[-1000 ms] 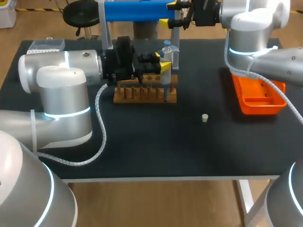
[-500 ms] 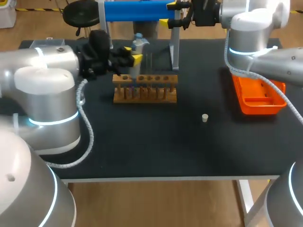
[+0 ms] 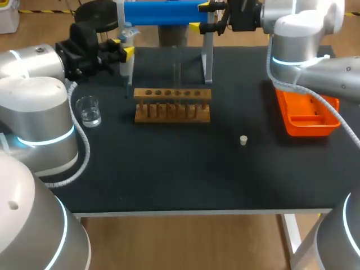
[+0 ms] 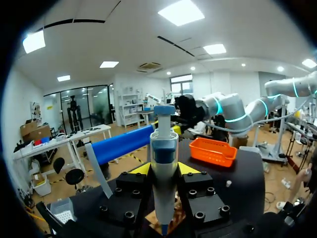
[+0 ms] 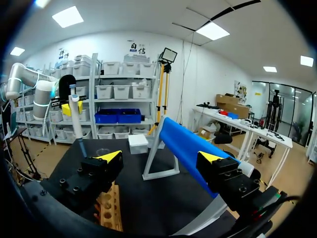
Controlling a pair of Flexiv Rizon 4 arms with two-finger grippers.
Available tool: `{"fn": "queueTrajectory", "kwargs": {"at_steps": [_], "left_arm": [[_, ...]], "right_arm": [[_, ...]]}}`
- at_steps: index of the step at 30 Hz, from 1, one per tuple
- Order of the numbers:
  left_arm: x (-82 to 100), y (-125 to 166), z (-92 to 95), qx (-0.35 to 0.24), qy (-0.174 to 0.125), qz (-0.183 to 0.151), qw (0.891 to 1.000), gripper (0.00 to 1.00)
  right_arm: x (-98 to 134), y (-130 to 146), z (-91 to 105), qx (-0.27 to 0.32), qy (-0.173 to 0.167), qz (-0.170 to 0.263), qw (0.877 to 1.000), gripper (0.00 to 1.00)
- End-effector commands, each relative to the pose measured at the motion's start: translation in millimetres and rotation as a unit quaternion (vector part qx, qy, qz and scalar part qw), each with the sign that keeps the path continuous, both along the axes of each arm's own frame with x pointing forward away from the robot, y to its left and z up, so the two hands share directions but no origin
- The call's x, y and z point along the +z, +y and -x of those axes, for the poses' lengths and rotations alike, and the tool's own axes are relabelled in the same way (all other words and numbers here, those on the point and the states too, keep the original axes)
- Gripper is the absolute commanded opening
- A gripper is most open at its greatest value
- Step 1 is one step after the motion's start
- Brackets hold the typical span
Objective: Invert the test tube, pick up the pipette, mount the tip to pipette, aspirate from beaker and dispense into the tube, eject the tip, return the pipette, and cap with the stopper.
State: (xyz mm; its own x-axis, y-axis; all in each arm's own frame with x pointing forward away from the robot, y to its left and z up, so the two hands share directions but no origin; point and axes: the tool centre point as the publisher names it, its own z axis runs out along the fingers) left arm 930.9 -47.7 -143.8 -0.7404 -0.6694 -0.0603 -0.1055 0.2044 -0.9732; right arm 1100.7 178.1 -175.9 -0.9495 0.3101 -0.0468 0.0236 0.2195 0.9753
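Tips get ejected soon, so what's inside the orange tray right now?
The orange tray shows only its own bare floor at the near end. The right arm covers its far end, so anything lying there is hidden.

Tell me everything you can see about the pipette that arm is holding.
The pipette is a slim, plastic-looking stick, white with a blue band and a bluish plunger cap on top. It stands upright, narrow end down, clamped from both sides by the left gripper, above the table near the wooden rack.
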Motion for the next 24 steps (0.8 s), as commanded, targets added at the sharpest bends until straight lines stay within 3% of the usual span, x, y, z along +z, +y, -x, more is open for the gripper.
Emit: {"fn": "queueTrajectory", "kwargs": {"at_steps": [1,14,24], "left_arm": [[-1.9,-0.1,-23.5,0.018,-0.013,0.01,1.0,0.0],[-0.3,1.2,-83.2,0.085,-0.026,0.02,0.996,0.0],[-3.6,-5.4,-119.4,0.135,-0.015,0.02,0.991,0.0]], "right_arm": [[-0.1,0.4,-0.9,0.0,0.0,0.001,1.0,1.0],[-0.1,0.4,-0.9,0.0,0.0,0.001,1.0,1.0],[-0.1,0.4,-0.9,0.0,0.0,0.001,1.0,1.0]]}}
